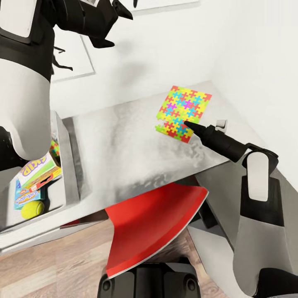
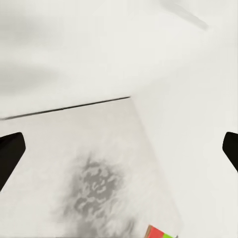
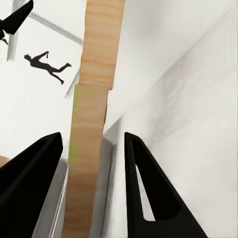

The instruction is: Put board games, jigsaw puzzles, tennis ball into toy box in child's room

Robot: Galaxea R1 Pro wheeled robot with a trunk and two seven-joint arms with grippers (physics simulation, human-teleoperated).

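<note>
R gripper point(image 1: 187, 123): black fingers reach in from the robot's right, tips at the near edge of the jigsaw puzzle point(image 1: 183, 112). In head view the puzzle looks tipped up w/ its near edge at the fingers. R wrist view shows a thin tan slab edge-on running between the two fingers point(image 3: 148, 193); jaws spread on either side w/ gaps showing, so can't tell if it's actually pinched or just straddled. The grip can't be judged.

L gripper point(image 1: 108, 25): raised high at the upper left of head view, black, in front of the wall. In L wrist view only two dark fingertips point(image 2: 10, 151) show at the frame's edges, far apart = jaws wide, nothing between them. That view looks down on the table point(image 1: 124, 145) top and the wall, w/ a red/green corner of the puzzle at the frame edge.

Task things: puzzle is at the R gripper's fingers, over the table's right part. Toy box point(image 1: 70, 165), light grey tray, stands at the table's left end. Inside it: green Skip-Bo board game point(image 1: 37, 169), a blue-edged box point(image 1: 27, 196) just under/beside it, tennis ball point(image 1: 32, 209) touching that box's near side, and a bit of multicolour puzzle pattern point(image 1: 54, 148) behind the Skip-Bo.

Around: red chair point(image 1: 153, 223) pushed under the table's near edge, wood-plank floor point(image 1: 54, 269) below, white wall w/ black silhouette picture point(image 3: 47, 64) seen in R wrist view.
</note>
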